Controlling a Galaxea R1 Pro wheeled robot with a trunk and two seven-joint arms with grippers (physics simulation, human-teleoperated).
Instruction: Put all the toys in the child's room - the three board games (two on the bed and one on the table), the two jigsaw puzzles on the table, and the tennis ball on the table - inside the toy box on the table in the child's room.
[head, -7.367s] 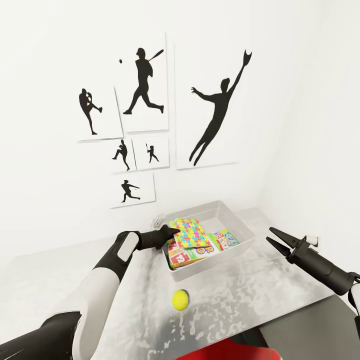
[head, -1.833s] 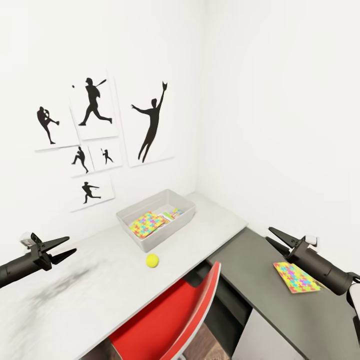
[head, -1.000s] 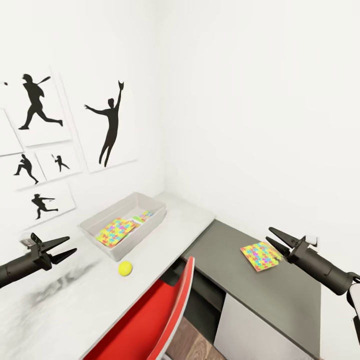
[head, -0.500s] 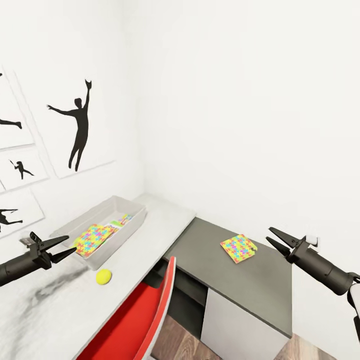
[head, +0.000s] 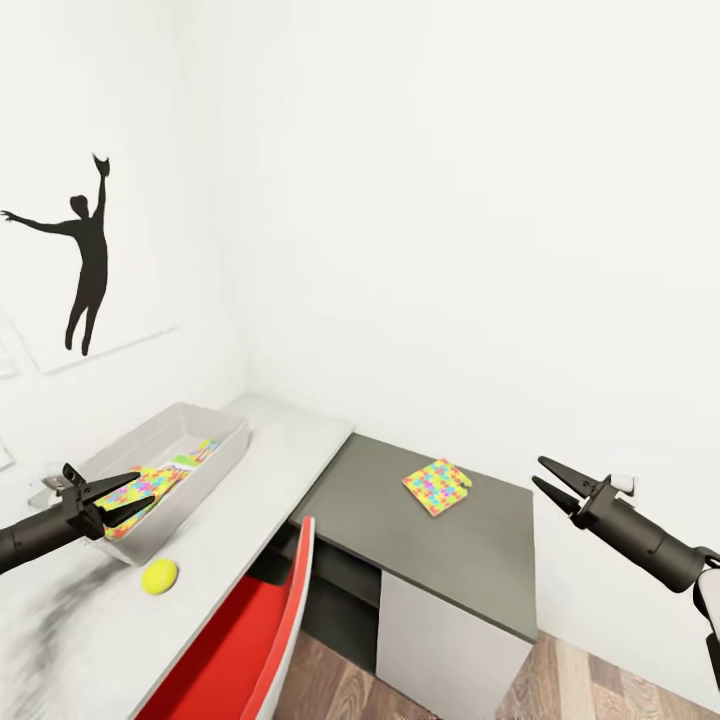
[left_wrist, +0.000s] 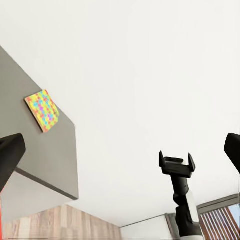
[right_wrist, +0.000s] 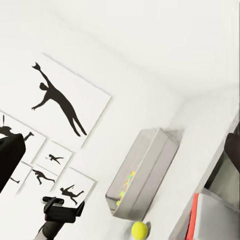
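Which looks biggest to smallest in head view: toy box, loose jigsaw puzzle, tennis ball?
1. toy box
2. jigsaw puzzle on the dark cabinet top
3. tennis ball

Apparent size only; the ball is nearer the camera yet smallest.

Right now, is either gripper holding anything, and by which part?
Nothing is held: the left gripper and the right gripper are both open and empty, in the air.

A jigsaw puzzle (left_wrist: 42, 110) lies flat on the dark grey cabinet top (left_wrist: 30, 150), left of frame; the right hand (left_wrist: 176, 165) is spread open, lower right.
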